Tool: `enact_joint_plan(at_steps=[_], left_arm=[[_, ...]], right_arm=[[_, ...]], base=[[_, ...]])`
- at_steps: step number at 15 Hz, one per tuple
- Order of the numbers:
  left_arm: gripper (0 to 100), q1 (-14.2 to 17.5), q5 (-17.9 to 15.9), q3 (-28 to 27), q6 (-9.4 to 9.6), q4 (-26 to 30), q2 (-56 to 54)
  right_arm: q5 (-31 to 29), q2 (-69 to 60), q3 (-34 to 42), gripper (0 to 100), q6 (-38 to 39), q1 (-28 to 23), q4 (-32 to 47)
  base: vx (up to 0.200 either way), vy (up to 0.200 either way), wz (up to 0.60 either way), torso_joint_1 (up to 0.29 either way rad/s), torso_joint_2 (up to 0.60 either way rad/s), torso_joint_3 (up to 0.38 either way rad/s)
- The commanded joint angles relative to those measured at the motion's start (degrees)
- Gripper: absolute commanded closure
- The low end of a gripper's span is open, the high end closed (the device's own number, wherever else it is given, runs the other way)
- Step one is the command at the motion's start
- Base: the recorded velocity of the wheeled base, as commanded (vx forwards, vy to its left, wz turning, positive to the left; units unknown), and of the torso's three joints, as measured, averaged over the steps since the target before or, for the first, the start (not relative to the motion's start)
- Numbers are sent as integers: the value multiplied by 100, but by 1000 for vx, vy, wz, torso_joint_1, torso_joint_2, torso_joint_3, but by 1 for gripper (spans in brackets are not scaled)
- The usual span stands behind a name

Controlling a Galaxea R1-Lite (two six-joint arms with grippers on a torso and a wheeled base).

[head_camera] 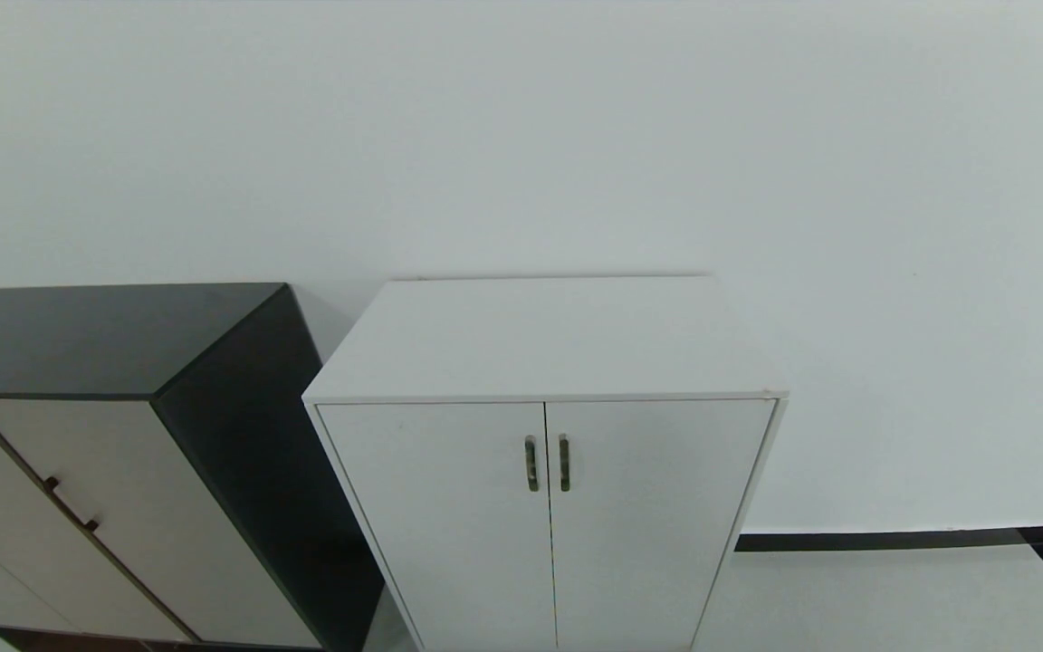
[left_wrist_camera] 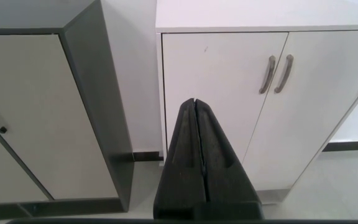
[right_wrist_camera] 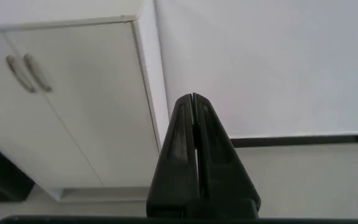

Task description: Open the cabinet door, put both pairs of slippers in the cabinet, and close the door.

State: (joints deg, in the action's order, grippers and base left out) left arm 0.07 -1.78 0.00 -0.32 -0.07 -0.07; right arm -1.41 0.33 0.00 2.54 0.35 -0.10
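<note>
The cabinet (head_camera: 540, 335) is seen at 6 o'clock in the head view, its doors (head_camera: 449, 516) shut. A dark cabinet (head_camera: 241, 435) is set near, at its 9 o'clock. The left gripper (left_wrist_camera: 195, 102) and the right gripper (right_wrist_camera: 193, 98) are pressed closed and empty. Paired handles (head_camera: 531, 464) are mounted at the door seam.

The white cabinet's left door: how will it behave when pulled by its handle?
Probably stiff: the left door looks like a flat panel. It likely swings on its outer edge, since its handle sits by the middle seam. The slim, glossy bar may slip.
</note>
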Motion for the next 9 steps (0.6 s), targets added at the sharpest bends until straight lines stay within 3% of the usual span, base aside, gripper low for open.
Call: enact_joint_plan(at_steps=[1, 9], left_arm=[[100, 1, 2, 0, -3, -1, 7], [100, -7, 2, 0, -3, -1, 7]], right_arm=[[18, -24, 0, 100, -60, 0, 1], [141, -24, 0, 100, -157, 0, 10]], base=[[0, 0, 0, 0, 0, 0], [0, 0, 0, 0, 0, 0]])
